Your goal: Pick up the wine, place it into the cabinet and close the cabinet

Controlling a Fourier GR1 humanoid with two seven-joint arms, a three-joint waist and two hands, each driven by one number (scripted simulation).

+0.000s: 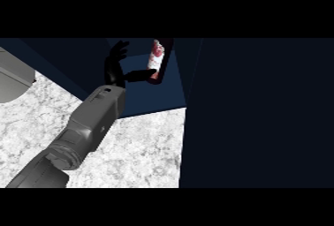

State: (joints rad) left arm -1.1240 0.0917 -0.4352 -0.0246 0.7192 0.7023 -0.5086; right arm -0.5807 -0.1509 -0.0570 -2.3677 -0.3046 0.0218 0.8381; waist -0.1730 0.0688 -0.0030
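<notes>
The wine bottle (157,59), with a red and white label, stands upright inside the dark blue cabinet (153,95), near the right side of its opening. My left hand (116,66) is raised just left of the bottle, fingers straight and pointing up. Its thumb stretches right, and the tip reaches the bottle's lower part. The hand is open and is not curled round the bottle. My grey forearm (98,114) runs up from the lower left edge. My right hand does not show.
A large dark panel (261,114), apparently the open cabinet door, fills the right half of the view. The white marble counter (137,150) lies below the cabinet. A grey rounded object (13,81) sits at the left edge.
</notes>
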